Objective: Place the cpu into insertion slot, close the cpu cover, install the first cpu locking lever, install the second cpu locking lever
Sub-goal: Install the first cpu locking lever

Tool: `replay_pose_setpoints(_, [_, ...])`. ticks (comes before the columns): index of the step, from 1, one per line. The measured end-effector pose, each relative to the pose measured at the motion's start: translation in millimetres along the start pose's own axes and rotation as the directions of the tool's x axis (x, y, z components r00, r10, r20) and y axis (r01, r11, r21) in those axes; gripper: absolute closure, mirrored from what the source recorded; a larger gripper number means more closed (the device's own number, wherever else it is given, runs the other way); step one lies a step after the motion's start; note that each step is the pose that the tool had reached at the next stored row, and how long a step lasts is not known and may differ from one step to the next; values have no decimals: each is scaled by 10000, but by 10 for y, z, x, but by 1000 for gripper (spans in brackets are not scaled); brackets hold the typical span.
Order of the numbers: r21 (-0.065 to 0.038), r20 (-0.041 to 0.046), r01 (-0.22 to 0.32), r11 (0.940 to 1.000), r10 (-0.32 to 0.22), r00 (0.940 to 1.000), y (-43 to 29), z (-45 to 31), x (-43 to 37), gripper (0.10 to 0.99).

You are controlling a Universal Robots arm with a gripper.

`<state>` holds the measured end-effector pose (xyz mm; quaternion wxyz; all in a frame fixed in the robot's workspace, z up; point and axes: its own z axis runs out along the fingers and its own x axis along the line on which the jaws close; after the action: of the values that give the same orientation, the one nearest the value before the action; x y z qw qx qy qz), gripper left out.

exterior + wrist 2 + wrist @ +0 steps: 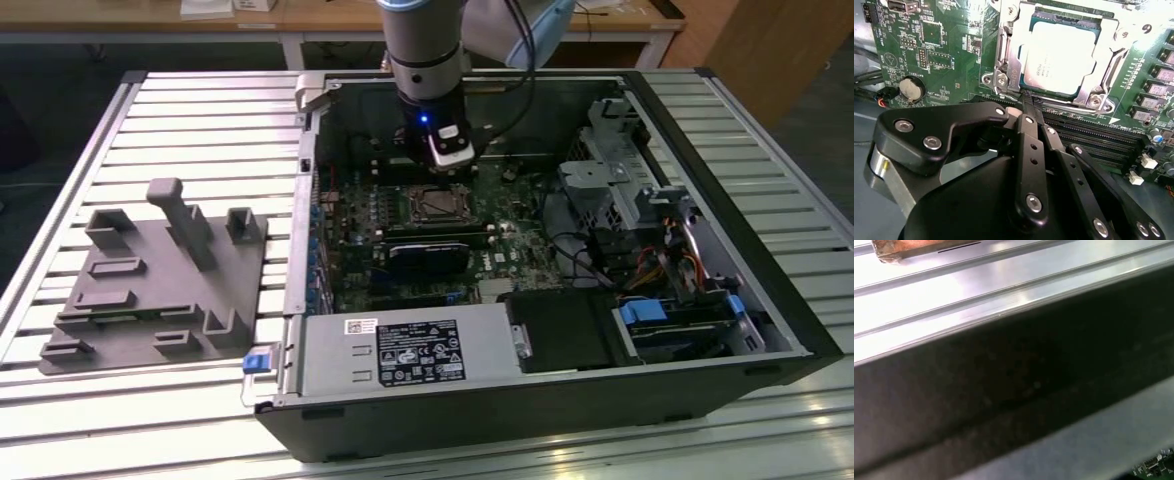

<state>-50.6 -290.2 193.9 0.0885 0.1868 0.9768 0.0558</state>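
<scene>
1. On the slatted worktop (187, 110), toward the exterior view's left of the open computer case (747, 330), lies a grey moulded fixture tray (154, 285) with upright pegs.
2. Inside the case lies the green motherboard (949, 55), and the arm (424, 60) reaches down over it.
3. The gripper (1030, 100) sits just beside the insertion slot (1004, 80), its tips at the socket's edge nearest the long black card slots (1094, 137).
4. The jaws are pressed together, tips meeting on nothing that I can make out.
5. The cpu (1061, 57) lies flat in the insertion slot, pale top up.
6. The cpu cover (1106, 70) lies down around the chip, framing it.
7. In the first wrist view, the case's dark wall (1004, 390) sits below bright worktop slats.
</scene>
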Motion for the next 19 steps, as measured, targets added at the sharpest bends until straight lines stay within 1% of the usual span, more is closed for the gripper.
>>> replay_pose_setpoints(8, [-16, -8, 68, 10000, -68, 10000, 2, 3, -4, 980])
replay_pose_setpoints(19, [-10, -11, 76, 10000, -76, 10000, 5, -27, -8, 980])
